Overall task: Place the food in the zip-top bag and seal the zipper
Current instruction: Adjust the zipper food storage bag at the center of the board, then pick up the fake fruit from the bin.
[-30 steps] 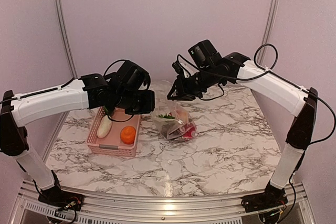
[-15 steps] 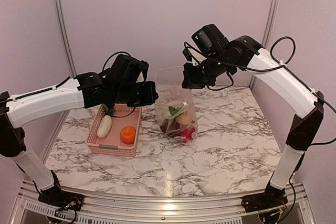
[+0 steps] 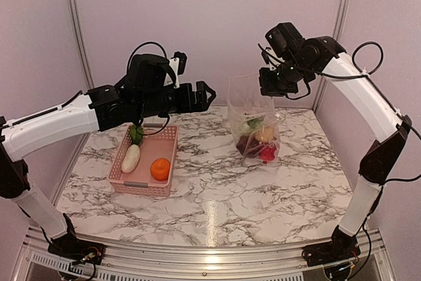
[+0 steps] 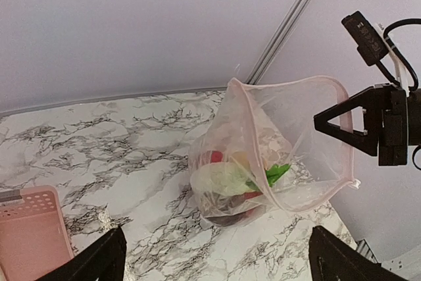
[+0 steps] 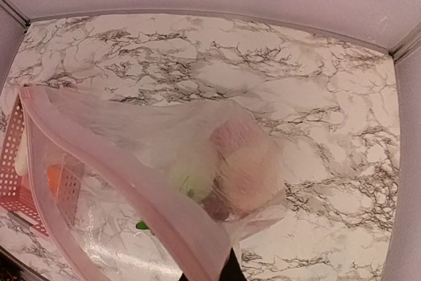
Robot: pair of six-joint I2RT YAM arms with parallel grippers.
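Zip-top bag (image 3: pixel 253 120) hangs upright over desk (image 3: pixel 217 195), my right jaws pinched shut on its right top corner, food (image 3: pixel 258 144) sagging inside. Zipper (image 3: pixel 248 76) runs leftward toward my left jaws: spread wide, empty, well apart, nearer free corner. Radish (image 3: pixel 131 158), orange (image 3: pixel 160 169) lie in basket (image 3: pixel 141 187) below left arm (image 3: pixel 66 120).

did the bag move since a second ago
Yes, the zip-top bag has moved right, away from the pink basket, pulled upright by the right gripper.
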